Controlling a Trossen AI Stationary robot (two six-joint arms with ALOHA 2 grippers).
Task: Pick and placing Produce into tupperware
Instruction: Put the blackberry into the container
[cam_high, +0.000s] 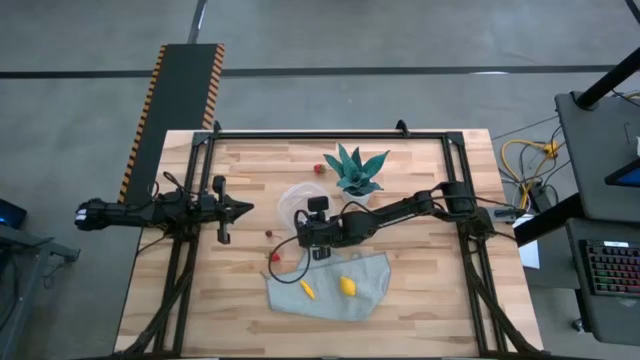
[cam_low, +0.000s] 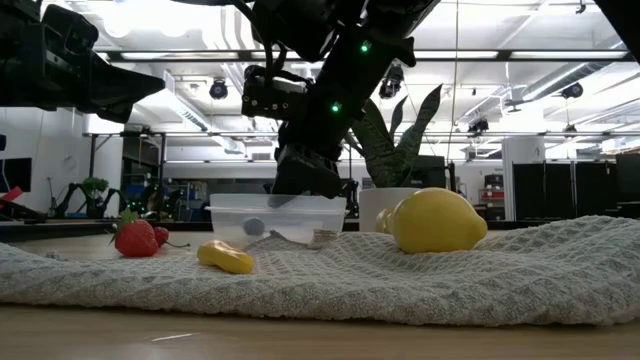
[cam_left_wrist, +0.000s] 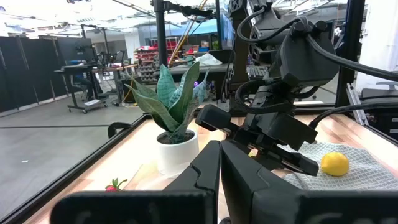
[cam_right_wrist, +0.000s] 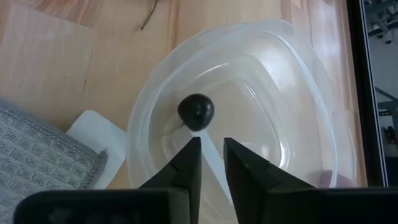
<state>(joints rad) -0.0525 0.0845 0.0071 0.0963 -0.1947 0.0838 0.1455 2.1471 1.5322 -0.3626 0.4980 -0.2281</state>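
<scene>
The clear round tupperware (cam_right_wrist: 273, 93) stands on the wooden table (cam_high: 430, 310), left of the potted plant (cam_high: 356, 172). A dark round fruit (cam_right_wrist: 196, 112) lies on its floor, also seen through the wall (cam_low: 254, 227). My right gripper (cam_right_wrist: 211, 149) hangs slanting down over the tupperware (cam_high: 292, 200), open by a narrow gap, nothing between its fingers, the dark fruit just beyond their tips. A lemon (cam_high: 347, 286) and a small yellow piece (cam_high: 307, 290) lie on the grey cloth (cam_high: 375, 275). A strawberry (cam_high: 276, 256) lies on the table beside it. My left gripper (cam_high: 245, 208) waits shut at the left.
The teal plant in its white pot (cam_left_wrist: 177, 149) stands to the right of the tupperware, close to my right arm. Another red berry (cam_high: 319, 168) lies at the far side near the plant. A black frame (cam_high: 330, 133) borders the table's far and side edges.
</scene>
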